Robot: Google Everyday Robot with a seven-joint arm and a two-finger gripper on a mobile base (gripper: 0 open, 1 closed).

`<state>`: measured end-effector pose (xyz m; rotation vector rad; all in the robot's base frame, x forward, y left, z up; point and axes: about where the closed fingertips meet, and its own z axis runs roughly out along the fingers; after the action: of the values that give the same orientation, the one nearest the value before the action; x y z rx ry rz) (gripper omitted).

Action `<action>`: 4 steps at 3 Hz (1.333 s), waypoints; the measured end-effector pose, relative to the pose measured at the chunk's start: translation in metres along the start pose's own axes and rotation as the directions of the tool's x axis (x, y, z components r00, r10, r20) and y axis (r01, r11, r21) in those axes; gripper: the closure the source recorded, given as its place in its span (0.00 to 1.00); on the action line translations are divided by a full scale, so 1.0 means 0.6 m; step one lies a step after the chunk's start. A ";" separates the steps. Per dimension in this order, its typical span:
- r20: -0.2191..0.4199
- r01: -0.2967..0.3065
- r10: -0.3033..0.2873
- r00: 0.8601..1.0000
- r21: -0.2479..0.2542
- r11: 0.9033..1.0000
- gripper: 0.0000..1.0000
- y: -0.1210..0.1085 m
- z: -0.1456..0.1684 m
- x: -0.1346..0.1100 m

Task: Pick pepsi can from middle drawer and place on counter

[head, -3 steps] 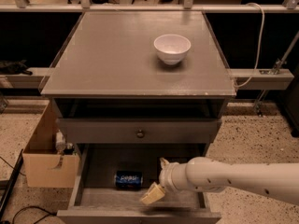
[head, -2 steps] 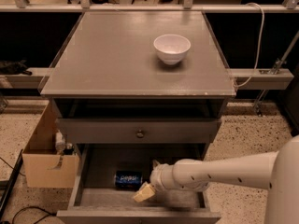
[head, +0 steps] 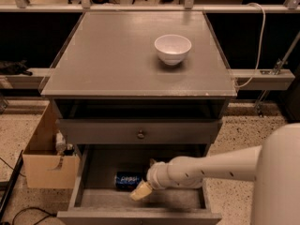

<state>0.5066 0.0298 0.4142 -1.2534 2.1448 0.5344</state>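
Camera view: the tool [head: 142, 187] is hanging low inside the open middle drawer [head: 103, 198].
The pepsi can [head: 126, 180] is lying sideways on the drawer floor, seemingly touching the tool; whether the tool is wide or narrow, I cannot tell.

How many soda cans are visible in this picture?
1. The pepsi can lies on its side in the open middle drawer, with the gripper close beside it. The arm may hide more.
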 end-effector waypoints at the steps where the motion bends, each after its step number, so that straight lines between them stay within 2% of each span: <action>1: -0.040 0.027 -0.027 0.999 -0.001 1.000 0.00 -0.015 0.039 -0.015; 2: -0.077 0.047 -0.047 0.996 0.000 0.999 0.00 -0.022 0.066 -0.012; 3: -0.103 0.069 -0.066 0.992 0.023 0.997 0.00 -0.013 0.073 0.020; 4: -0.104 0.070 -0.067 0.992 0.023 0.997 0.00 -0.012 0.074 0.020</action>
<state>0.5210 0.0454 0.3729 -1.3617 2.1767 0.4194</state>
